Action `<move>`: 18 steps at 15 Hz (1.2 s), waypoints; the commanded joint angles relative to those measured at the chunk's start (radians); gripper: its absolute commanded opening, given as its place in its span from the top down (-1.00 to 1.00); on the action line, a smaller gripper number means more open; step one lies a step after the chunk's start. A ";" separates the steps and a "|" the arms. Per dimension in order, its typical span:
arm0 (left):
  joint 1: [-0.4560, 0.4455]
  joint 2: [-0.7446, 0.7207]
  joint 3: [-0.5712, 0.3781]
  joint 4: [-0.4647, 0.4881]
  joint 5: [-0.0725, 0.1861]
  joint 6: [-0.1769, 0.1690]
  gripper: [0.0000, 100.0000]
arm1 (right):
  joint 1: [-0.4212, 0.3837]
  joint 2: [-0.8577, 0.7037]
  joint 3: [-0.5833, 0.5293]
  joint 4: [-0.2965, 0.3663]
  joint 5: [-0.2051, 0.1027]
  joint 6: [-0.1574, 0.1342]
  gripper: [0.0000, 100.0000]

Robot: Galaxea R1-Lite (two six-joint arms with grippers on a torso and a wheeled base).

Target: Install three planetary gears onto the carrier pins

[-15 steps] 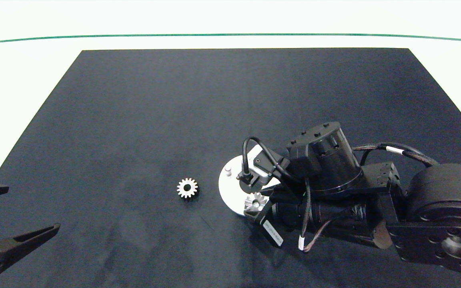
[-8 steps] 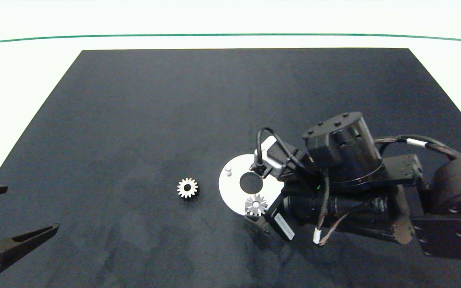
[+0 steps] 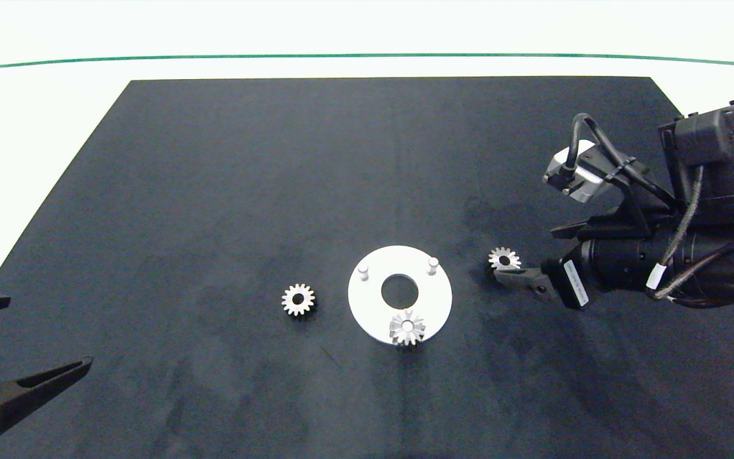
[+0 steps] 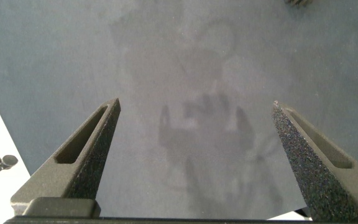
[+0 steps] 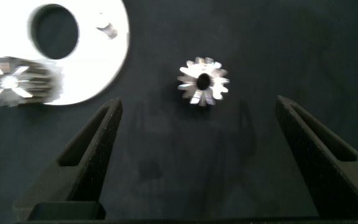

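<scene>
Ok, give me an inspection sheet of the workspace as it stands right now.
Surface: dark mat on a white table.
Job's things: white disc with one gear seated on the near pin; two pins bare. One loose gear left of the disc, another right of it.
Clutter: nothing seen.
Grippers: right gripper open, fingers above and just short of the right-hand loose gear; left gripper open, parked at the mat's near left corner.
Cables: black cable looped on the right wrist.
Surroundings: green line across the far table.
</scene>
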 commanded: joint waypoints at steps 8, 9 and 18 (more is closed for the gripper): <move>0.000 0.001 0.001 0.003 0.000 0.002 -1.00 | -0.054 0.154 -0.029 -0.040 0.067 0.000 -1.00; 0.000 0.001 0.001 0.003 0.000 0.002 -1.00 | -0.060 0.162 -0.032 -0.045 0.067 0.000 -1.00; 0.001 0.000 0.001 0.003 0.000 0.002 -1.00 | -0.074 0.215 -0.075 -0.048 0.067 0.004 -0.75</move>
